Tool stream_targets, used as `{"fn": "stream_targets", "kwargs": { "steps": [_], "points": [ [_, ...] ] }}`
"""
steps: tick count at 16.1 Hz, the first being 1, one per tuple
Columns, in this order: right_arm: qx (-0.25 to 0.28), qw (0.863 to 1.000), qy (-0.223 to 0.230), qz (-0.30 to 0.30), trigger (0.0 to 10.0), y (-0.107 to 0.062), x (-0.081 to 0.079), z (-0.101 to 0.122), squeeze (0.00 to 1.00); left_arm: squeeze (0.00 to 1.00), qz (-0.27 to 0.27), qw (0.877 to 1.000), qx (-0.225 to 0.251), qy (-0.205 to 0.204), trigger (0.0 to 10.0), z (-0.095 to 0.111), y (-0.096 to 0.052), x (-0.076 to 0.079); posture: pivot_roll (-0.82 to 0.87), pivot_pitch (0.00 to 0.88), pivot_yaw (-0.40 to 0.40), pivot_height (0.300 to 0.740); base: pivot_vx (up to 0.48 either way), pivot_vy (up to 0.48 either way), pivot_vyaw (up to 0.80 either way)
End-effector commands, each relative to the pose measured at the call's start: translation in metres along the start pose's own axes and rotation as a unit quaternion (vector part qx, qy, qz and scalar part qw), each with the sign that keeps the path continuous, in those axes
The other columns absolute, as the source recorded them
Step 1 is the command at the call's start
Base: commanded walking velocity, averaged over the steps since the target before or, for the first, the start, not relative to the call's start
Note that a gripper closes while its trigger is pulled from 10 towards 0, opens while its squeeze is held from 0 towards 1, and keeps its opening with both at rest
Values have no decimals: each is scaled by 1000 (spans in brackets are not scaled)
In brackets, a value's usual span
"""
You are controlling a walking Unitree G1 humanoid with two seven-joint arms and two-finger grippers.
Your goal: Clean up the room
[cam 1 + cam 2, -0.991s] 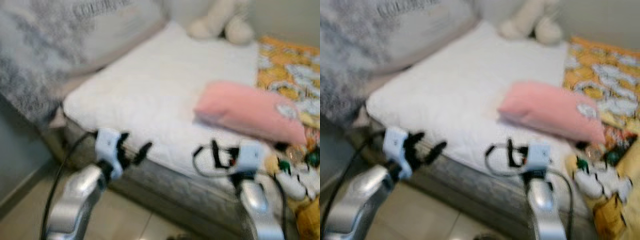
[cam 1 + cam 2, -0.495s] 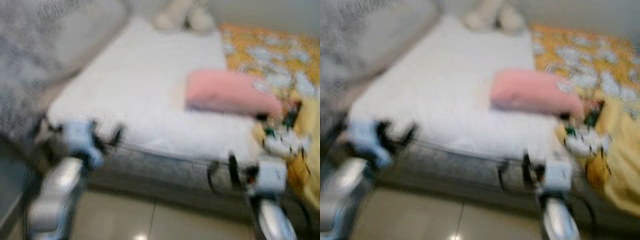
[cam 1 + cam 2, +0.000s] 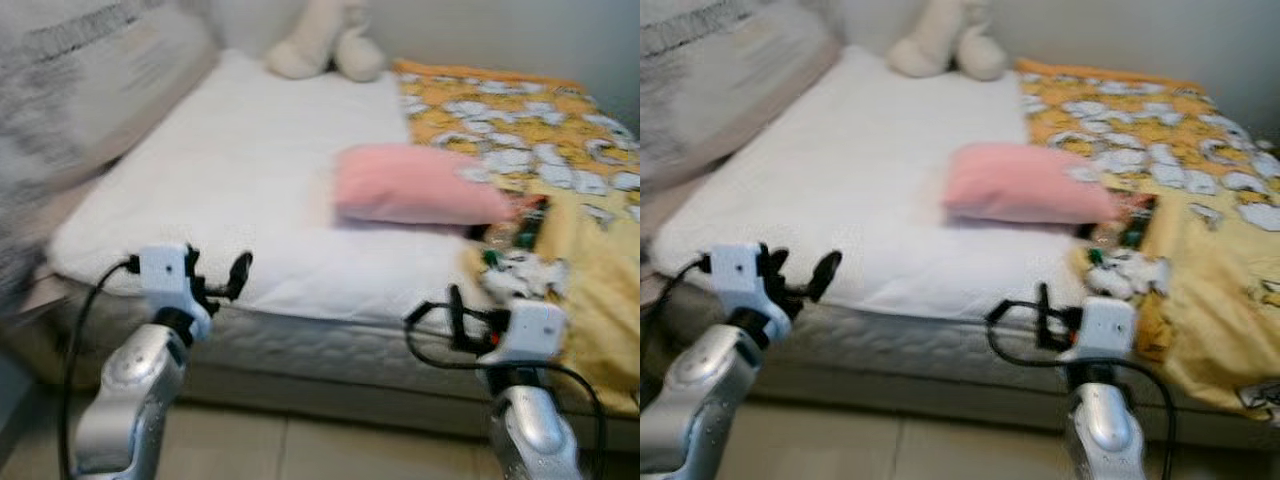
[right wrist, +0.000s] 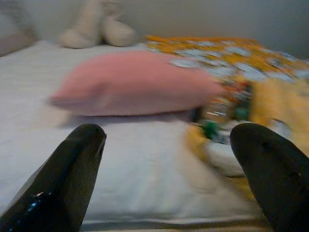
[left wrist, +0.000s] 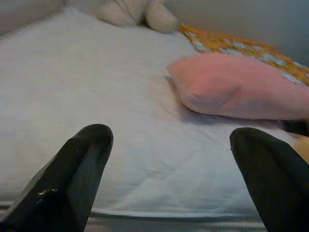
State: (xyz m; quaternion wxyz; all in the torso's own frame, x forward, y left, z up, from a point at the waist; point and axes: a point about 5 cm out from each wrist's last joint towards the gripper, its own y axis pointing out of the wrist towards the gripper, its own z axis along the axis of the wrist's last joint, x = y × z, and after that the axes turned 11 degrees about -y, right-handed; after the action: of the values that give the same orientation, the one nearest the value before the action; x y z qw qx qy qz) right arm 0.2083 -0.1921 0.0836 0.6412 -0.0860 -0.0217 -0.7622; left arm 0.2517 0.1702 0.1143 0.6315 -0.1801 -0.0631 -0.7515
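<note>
A pink pillow lies on the white mattress near the middle of the bed. A cream plush toy sits at the far end against the wall. A yellow patterned blanket covers the bed's right side, bunched at its near corner. My left gripper hovers open at the mattress's near edge, left of the pillow, with nothing held. My right gripper is open too, just short of the near edge below the blanket bunch. In the wrist views the pillow lies ahead of both pairs of fingers.
A large grey and beige cushion leans along the bed's left side. Tiled floor runs in front of the bed. A wall stands behind the bed.
The whole view has swung right and now shows more of the blanket, so the camera moved. Both grippers stay raised before the bed edge and remain open.
</note>
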Motion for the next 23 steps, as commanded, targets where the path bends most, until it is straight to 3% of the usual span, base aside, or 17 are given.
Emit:
{"fn": "stream_targets", "kwargs": {
  "steps": [1, 2, 3, 5, 6, 15, 16, 20, 23],
  "points": [
    [7, 1000, 16, -5, 10000, 3, 0, 5, 0, 0, 10, 1000, -2, 9, 10000, 0, -1, -3, 2, 0, -19, 740, 349, -326, 0],
    [1, 1000, 9, -4, 10000, 4, -1, 3, 0, 0, 0, 1000, -3, 12, 10000, -2, -1, 1, 2, 0, -19, 740, 371, -300, 0],
    [0, 1000, 4, -1, 10000, 5, -2, 3, 0, 635, -15, 1000, -5, 19, 10000, -3, -1, 6, 0, 0, -18, 740, 416, 0, 0],
    [2, 1000, 1, 2, 10000, 5, -3, 4, 0, 510, -21, 1000, -6, 20, 10000, -2, 0, 8, 1, 0, -17, 740, 424, 0, 0],
    [2, 1000, 0, 2, 10000, 5, -4, 4, 0, 0, -19, 1000, -6, 21, 10000, -2, 0, 7, -1, 0, -12, 740, 416, 0, 0],
    [-9, 1000, 14, -19, 10000, 13, -5, 6, 0, 0, -57, 997, -12, 48, 10000, -3, 1, 18, -5, 0, -2, 740, 407, -171, 0],
    [-49, 997, 31, -52, 10000, 21, 0, 1, 0, 0, -49, 998, -6, 39, 10000, 0, 3, 17, -5, 0, -2, 740, 0, 0, 0],
    [-77, 992, 72, -76, 10000, 47, -1, 9, 0, 0, -53, 998, 1, 43, 10000, 4, 4, 15, 5, 0, 8, 740, 0, 0, 0],
    [-138, 981, 81, -108, 10000, 71, 9, -2, 0, 0, -66, 997, 3, 45, 10000, 7, 5, 18, 27, 0, 12, 740, 0, 0, 0]
  ]
}}
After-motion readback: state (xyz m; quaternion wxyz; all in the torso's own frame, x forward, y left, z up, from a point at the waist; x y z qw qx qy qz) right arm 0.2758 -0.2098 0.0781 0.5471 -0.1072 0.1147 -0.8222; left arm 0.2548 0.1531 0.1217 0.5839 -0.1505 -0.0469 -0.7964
